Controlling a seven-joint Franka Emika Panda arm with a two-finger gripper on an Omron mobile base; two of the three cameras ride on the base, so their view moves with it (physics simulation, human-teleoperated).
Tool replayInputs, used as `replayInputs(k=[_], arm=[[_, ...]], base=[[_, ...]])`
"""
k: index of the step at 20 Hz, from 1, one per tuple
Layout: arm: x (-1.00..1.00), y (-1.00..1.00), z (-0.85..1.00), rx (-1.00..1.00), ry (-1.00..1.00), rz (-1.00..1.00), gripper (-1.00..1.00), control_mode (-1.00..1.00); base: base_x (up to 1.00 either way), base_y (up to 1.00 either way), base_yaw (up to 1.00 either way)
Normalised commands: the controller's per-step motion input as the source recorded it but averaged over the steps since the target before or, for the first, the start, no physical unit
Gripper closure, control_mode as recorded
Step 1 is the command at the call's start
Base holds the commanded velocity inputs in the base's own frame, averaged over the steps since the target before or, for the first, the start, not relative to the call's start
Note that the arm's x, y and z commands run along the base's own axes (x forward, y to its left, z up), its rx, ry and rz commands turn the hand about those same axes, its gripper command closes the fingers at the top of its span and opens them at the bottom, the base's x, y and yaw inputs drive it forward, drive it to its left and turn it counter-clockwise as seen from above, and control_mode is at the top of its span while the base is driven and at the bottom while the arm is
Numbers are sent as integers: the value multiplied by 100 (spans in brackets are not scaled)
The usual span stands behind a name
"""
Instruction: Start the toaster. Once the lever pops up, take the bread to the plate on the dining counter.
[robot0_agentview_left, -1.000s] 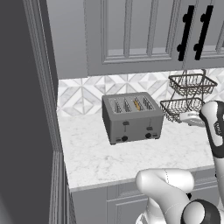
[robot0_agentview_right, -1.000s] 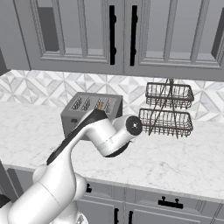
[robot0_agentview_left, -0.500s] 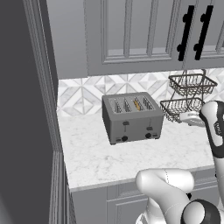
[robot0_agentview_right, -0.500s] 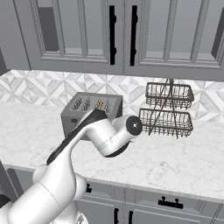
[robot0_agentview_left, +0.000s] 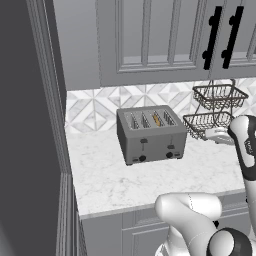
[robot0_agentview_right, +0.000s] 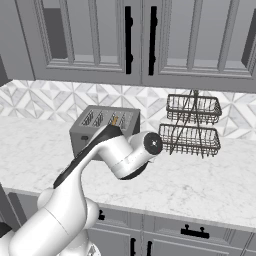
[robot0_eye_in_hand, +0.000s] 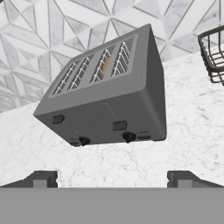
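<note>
The grey four-slot toaster (robot0_agentview_left: 151, 135) stands on the white worktop against the tiled wall. It also shows behind my arm in the right base view (robot0_agentview_right: 97, 122) and tilted in the hand view (robot0_eye_in_hand: 105, 103). The bread (robot0_eye_in_hand: 106, 64) sits low in the third slot as a tan edge (robot0_agentview_left: 157, 119). The left dark lever is high on the front face and the right one is pushed down, above the two black knobs (robot0_eye_in_hand: 128, 137). My gripper (robot0_eye_in_hand: 112, 180) is open and holds nothing. It faces the toaster's front from a short way off, over the counter. The plate and the dining counter are out of view.
A two-tier wire basket rack (robot0_agentview_left: 215, 107) stands right of the toaster, close to my hand (robot0_agentview_right: 192, 125). Grey wall cabinets (robot0_agentview_right: 130, 40) hang overhead. A tall dark panel (robot0_agentview_left: 30, 125) closes off the worktop's left end. Bare marble (robot0_agentview_left: 115, 180) lies in front of the toaster.
</note>
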Motion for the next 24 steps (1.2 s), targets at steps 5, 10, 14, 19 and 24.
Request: replayInputs(k=[5, 10, 14, 19, 24], arm=[[0, 0, 0, 0, 0, 0, -100, -100], [0, 0, 0, 0, 0, 0, -100, -100], [0, 0, 0, 0, 0, 0, -100, -100], [0, 0, 0, 0, 0, 0, -100, -100], [0, 0, 0, 0, 0, 0, -100, -100]], base=[[0, 0, 0], [0, 0, 0], [0, 0, 0], [0, 0, 0], [0, 0, 0]])
